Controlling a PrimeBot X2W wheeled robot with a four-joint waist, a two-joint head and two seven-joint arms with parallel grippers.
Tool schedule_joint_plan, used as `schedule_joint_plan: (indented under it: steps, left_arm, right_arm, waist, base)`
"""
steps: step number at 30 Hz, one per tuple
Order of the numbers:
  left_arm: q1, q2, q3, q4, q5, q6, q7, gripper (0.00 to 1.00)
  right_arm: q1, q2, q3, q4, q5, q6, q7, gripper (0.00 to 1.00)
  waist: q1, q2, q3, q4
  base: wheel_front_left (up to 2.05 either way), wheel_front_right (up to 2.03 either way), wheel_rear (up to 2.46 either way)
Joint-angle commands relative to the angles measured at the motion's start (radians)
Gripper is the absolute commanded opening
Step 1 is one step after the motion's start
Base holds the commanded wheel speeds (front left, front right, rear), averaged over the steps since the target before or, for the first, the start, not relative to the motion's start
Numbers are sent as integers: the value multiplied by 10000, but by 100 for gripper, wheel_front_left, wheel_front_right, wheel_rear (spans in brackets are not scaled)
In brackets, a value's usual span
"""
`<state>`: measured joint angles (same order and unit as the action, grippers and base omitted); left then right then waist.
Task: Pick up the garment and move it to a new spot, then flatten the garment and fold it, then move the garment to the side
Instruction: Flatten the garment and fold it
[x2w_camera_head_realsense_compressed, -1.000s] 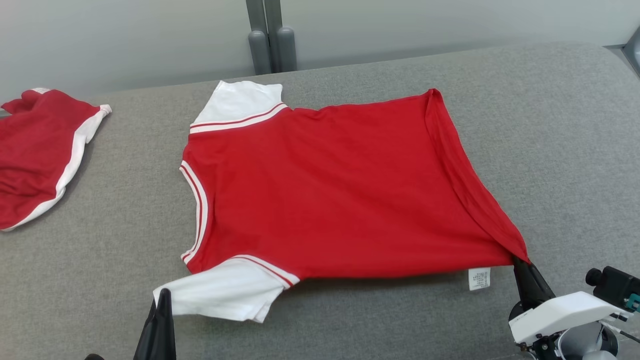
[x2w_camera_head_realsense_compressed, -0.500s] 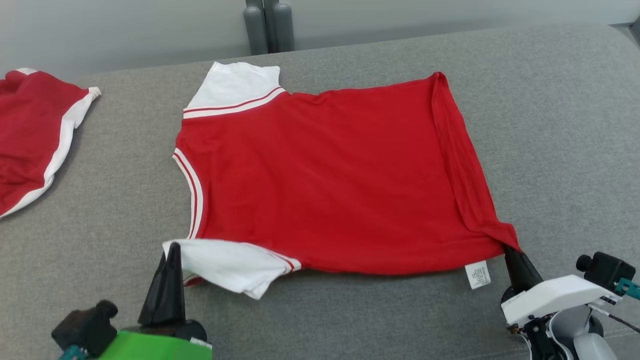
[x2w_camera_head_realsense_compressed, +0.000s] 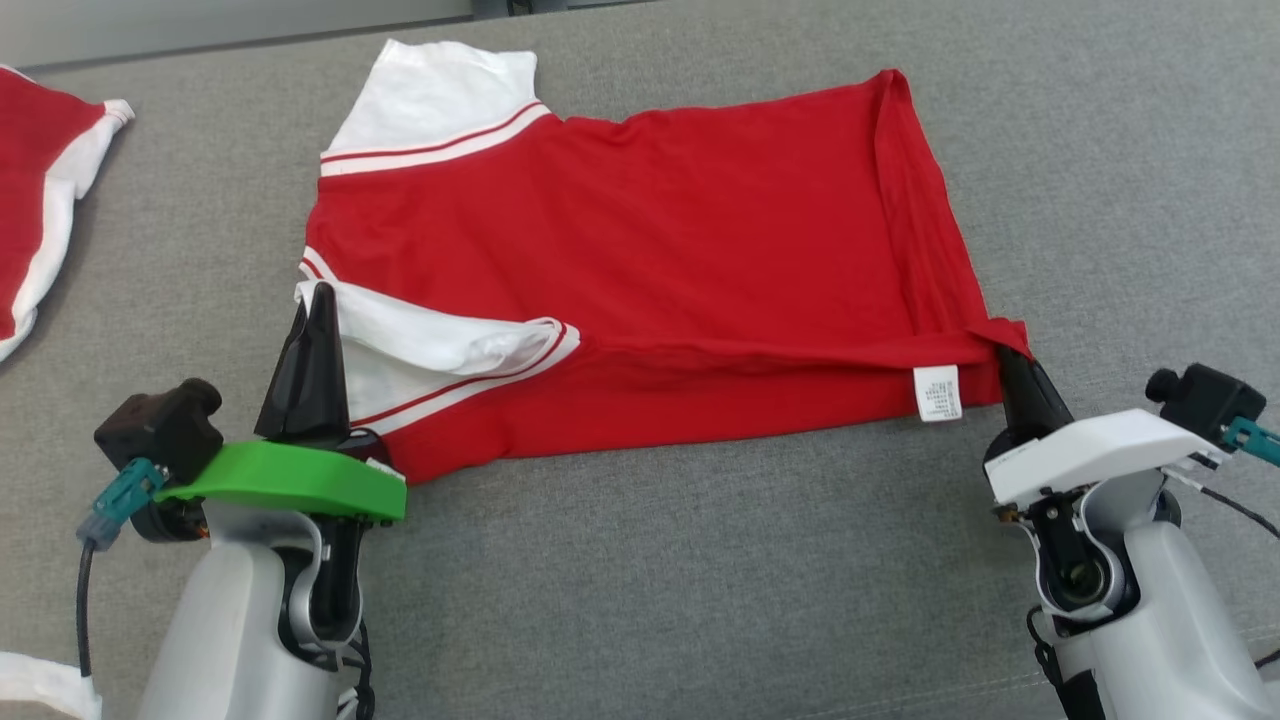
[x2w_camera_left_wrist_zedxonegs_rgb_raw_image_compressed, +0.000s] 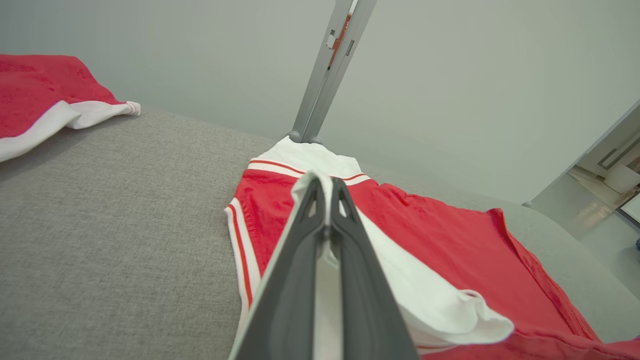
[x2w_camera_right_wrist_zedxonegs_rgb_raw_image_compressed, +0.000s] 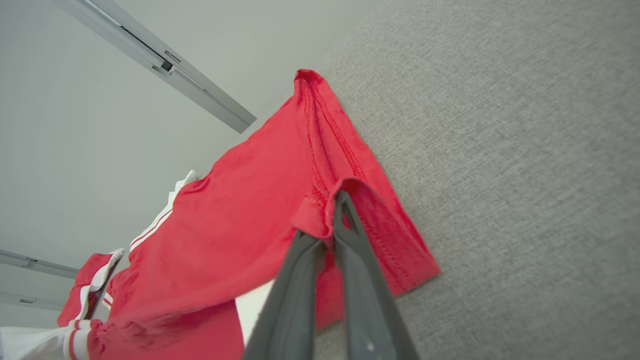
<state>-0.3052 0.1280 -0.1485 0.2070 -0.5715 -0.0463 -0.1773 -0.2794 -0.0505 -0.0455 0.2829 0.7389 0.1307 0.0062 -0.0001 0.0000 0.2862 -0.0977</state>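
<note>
so, garment (x2w_camera_head_realsense_compressed: 650, 230) pinched between left tool (x2w_camera_head_realsense_compressed: 319, 292), right tool (x2w_camera_head_realsense_compressed: 1004, 352)

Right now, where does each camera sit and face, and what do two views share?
Head view: on the head, facing down at the red shirt on the grey table; left gripper and right gripper show.
Left wrist view: along its fingers, shut on the white sleeve, toward the wall.
Right wrist view: along its fingers, shut on the hem corner, across the shirt.
Shared: head and left wrist views both show a second red garment.
</note>
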Motion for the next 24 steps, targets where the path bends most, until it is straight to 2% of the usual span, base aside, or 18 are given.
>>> schedule_joint_plan:
  steps: [1,10,11,12,13,14,15,24]
  left_arm:
    - [-373,21,32,320,-5,-74,-91,0]
    - [-1554,21,143,1980,27,-248,-532,0]
    - [-1681,19,149,2177,46,-248,-562,0]
    - [-1765,6,150,2339,41,-227,-559,0]
    - [-1874,-13,93,2521,62,-245,-548,29]
    - [-1971,-28,53,2626,85,-265,-566,70]
    - [-2076,-30,50,2743,78,-294,-597,100]
    - [-1849,5,-89,2521,-115,-594,-768,100]
  right_arm:
    - [-341,-6,39,221,-60,2,-100,0]
    - [-1661,-5,314,1692,-157,2,-560,0]
    - [-1780,-5,372,1844,-175,2,-618,13]
    - [-1863,-6,422,1943,-198,2,-652,40]
    - [-1974,-3,526,2039,-258,2,-735,92]
    - [-2049,-6,590,2114,-317,2,-795,100]
    - [-2126,-7,671,2178,-389,2,-891,100]
    - [-2383,-103,808,2055,-956,2,-1906,100]
  waist:
    - [1,0,391,-134]
    - [1,0,736,-108]
    - [1,0,746,-105]
    - [1,0,747,-105]
    - [1,0,746,-108]
    - [1,0,743,-112]
    - [1,0,737,-120]
    - [1,0,443,-56]
  base:
    - [0,0,0]
    - [0,0,0]
    - [0,0,0]
    - [0,0,0]
    - [0,0,0]
    - [0,0,0]
    - [0,0,0]
    - [0,0,0]
